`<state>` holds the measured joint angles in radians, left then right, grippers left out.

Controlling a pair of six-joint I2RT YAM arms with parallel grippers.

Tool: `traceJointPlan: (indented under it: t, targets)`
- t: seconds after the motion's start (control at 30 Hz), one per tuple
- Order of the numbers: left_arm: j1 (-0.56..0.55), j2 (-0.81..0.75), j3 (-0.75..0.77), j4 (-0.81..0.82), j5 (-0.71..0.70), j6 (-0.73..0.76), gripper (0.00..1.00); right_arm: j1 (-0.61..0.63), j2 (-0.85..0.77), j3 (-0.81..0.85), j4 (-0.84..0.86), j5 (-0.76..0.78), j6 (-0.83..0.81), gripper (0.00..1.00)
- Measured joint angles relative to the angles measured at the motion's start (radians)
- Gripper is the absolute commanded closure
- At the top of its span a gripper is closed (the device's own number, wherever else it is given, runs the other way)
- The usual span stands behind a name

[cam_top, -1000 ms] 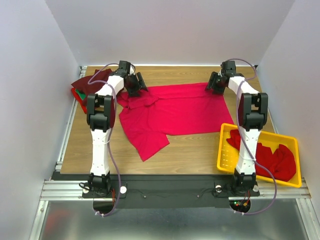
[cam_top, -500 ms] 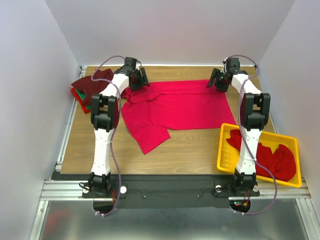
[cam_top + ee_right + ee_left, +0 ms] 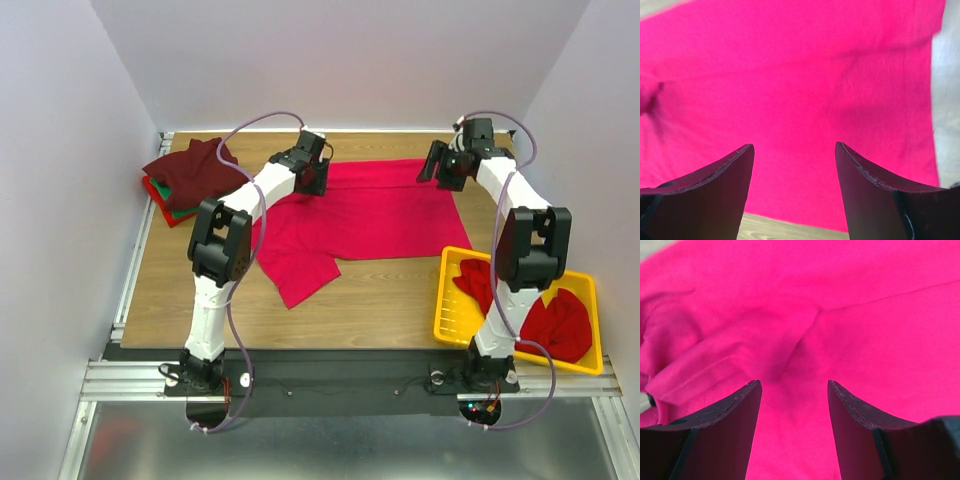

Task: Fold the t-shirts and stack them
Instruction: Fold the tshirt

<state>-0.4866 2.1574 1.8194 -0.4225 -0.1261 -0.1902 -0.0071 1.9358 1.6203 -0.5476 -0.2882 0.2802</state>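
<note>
White walls stand on three sides, and in the middle is a brown wooden counter (image 3: 380, 300). A big bright red shirt (image 3: 370, 215) lies spread out on the far half of it, mostly flat. One sleeve (image 3: 300, 280) sticks out toward the near left. The shirt's far left part is wrinkled and bunched up. In the left wrist view you can see folds and a seam there.

The left end effector (image 3: 794, 384) is over that wrinkled far left part. Its two dark fingers (image 3: 720, 435) are spread apart, and only red cloth shows between them. It is not gripping anything. The tips do not touch the cloth.

The right end effector (image 3: 794, 146) is over the far right corner of the same shirt. Its fingers (image 3: 705, 190) are spread apart too, with nothing held. The cloth between them looks smooth. A bit of wood shows past the shirt's edge at the bottom of that view.

At the far left edge of the counter sits a pile of shirts (image 3: 185, 180). A dark red one is on top, and a bit of green and bright red cloth peeks out under it.

At the near right is a yellow tray (image 3: 447, 320) with slots in its side. More red shirts (image 3: 560, 325) are heaped in it, all crumpled. The spread shirt's near right corner comes right up to the tray's far left corner.
</note>
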Motion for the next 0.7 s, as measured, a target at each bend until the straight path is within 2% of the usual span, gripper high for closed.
traceJointPlan:
  t: [0.27, 0.6, 0.7]
  targets:
    - [0.032, 0.056, 0.019, -0.037, -0.048, -0.003, 0.34, 0.002, -0.064, -0.137, -0.014, 0.000, 0.006, 0.28]
    - [0.034, 0.138, 0.058, -0.045, -0.039, -0.010, 0.34, 0.002, -0.141, -0.156, -0.011, 0.000, 0.014, 0.28]
    - [0.034, 0.150, 0.076, -0.046, -0.040, -0.009, 0.55, 0.002, -0.142, -0.176, -0.008, 0.000, 0.017, 0.28]
